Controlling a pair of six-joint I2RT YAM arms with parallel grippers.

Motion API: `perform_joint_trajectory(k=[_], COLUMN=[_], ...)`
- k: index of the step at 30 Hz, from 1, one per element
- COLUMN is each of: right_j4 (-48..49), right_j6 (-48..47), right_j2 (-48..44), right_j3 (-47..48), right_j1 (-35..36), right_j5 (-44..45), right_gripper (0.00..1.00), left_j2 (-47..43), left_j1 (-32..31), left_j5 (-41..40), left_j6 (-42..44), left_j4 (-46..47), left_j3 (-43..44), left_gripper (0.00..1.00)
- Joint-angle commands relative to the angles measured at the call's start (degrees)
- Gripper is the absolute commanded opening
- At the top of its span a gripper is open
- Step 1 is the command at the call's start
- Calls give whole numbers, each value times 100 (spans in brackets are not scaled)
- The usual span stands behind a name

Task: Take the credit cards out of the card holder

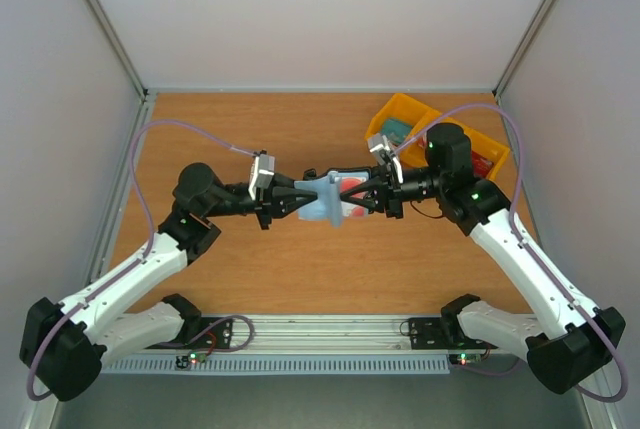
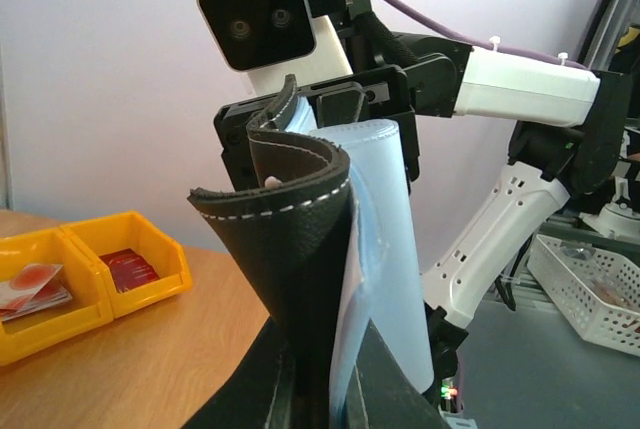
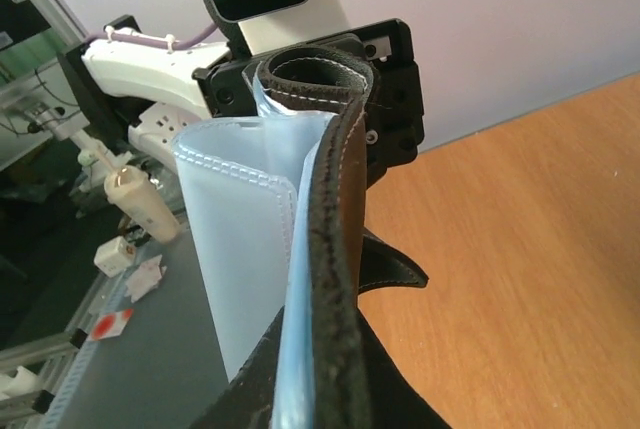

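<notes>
The card holder [image 1: 322, 199] hangs above the middle of the table, held from both sides. It is pale blue inside with a dark stitched outer skin, and it is bent open. My left gripper [image 1: 300, 199] is shut on its left edge, and the pale blue lining [image 2: 375, 249] rises from between the left gripper's [image 2: 335, 389] fingers. My right gripper [image 1: 358, 194] is shut on the opposite edge. In the right wrist view the dark edge of the card holder [image 3: 335, 249] runs straight up out of that gripper [image 3: 320, 389]. A red credit card [image 1: 352, 211] peeks out at the holder's lower right.
A yellow tray [image 1: 400, 109] with compartments stands at the back right, behind the right arm. Its bins [image 2: 150, 234] hold a red card [image 2: 130, 269] and another card [image 2: 35, 284]. A metal rail [image 1: 320, 329] runs along the table's near edge between the arm bases.
</notes>
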Motion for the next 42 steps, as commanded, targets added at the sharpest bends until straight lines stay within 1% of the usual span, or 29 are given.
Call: perform_joint_trajectory(k=[1,4,5,6,7,9,11,14,16,17,19,21,22,23,25,27,28,29,31,32,34,36,37,39,42], right_j4=[-410,-666,-694,-712,-726,-654,-463,-387,-358,-360,-460,-529,-508,-498,-540,-658,-762,-889,-1154,-1266,-1472,-1650,-1745,-1786,-1689], right_j6=[-53,-124,-70,-4,96,423,803,827,847,869,783,631,608,586,450,291,189,82,-119,-191,-319,-472,-519,-565,-485], right_j2=[-82,-87,-84,-90,-87,-19,66,77,131,182,331,438,441,424,364,308,282,243,146,90,13,-14,-18,-26,-26], right_j3=[266,373,386,395,405,386,347,352,361,380,466,577,577,570,565,577,593,606,617,625,657,702,724,710,576], right_j1=[65,65,65,65,65,69,137,505,753,872,1161,1402,1446,1449,1450,1450,1444,1426,1318,1255,1143,1079,1066,1020,910], right_j5=[-104,248,489,799,1135,1724,2034,2840,3480,3718,4011,4011,3924,3851,3676,3486,3445,3480,3542,3502,3319,3043,2933,2792,2667], right_gripper=[7,1,1,1,1,1,1,1,1,1,1,1,1,1,1,1,1,1,1,1,2,6,10,17,22], left_j2=[-95,-86,-85,-85,-82,-85,-49,-16,1,17,64,114,120,107,56,6,-23,-50,-81,-97,-119,-112,-114,-113,-138], left_j1=[-27,-28,-28,-28,-28,-28,-43,-115,-183,-212,-249,-254,-252,-256,-247,-248,-241,-218,-173,-146,-122,-103,-99,-78,-63], left_j5=[-526,-1260,-1551,-1801,-1970,-2070,-1895,-1366,-1132,-1135,-1406,-1861,-2057,-2216,-2413,-2437,-2416,-2391,-2247,-2162,-2062,-2001,-1963,-1848,-1556], left_j6=[-101,-149,-111,-25,79,428,520,430,433,444,382,292,291,309,365,347,323,243,97,33,-19,-60,-76,-76,-50], left_j4=[178,-121,-310,-436,-531,-559,-457,-285,-180,-151,-158,-312,-408,-485,-588,-631,-664,-681,-675,-667,-655,-636,-625,-594,-485], left_j3=[-108,-159,-182,-204,-238,-300,-341,-353,-350,-353,-320,-278,-268,-261,-290,-320,-338,-353,-375,-382,-403,-400,-396,-387,-380], left_gripper=[0,1,10,22,31,44,56,75,97,99,99,99,97,90,62,34,26,21,16,15,10,6,1,0,0])
